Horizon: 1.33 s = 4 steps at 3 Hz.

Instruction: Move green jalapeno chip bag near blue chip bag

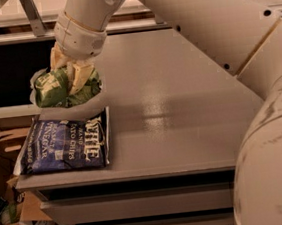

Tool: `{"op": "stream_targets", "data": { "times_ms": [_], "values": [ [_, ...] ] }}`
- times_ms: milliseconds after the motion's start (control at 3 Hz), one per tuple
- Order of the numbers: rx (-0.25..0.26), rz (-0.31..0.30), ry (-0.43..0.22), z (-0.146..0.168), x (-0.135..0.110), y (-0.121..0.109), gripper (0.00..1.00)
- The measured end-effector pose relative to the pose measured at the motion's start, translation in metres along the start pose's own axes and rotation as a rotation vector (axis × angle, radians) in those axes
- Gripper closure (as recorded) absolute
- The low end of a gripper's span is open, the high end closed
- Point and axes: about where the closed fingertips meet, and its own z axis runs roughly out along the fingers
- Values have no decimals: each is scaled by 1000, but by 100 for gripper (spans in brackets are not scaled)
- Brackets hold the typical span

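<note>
The green jalapeno chip bag is crinkled and sits at the table's left edge, just behind the blue chip bag. My gripper is opening on the green bag from above, its pale fingers pressed into the bag's top. The blue chip bag lies flat at the front left corner of the grey table, white lettering up. The green bag hangs low, close above the blue bag's far edge; I cannot tell if they touch.
My white arm crosses from the upper middle to the right and fills the right side. Cardboard boxes stand on the floor left of the table. A shelf rail runs behind.
</note>
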Motion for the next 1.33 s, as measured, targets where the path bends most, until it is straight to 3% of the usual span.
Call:
{"op": "stream_targets", "data": {
  "times_ms": [667, 1000, 1333],
  "values": [
    [-5, 8, -10, 6, 0, 4, 12],
    [-4, 8, -19, 8, -2, 4, 0],
    [-3, 7, -22, 8, -2, 4, 0]
  ]
}}
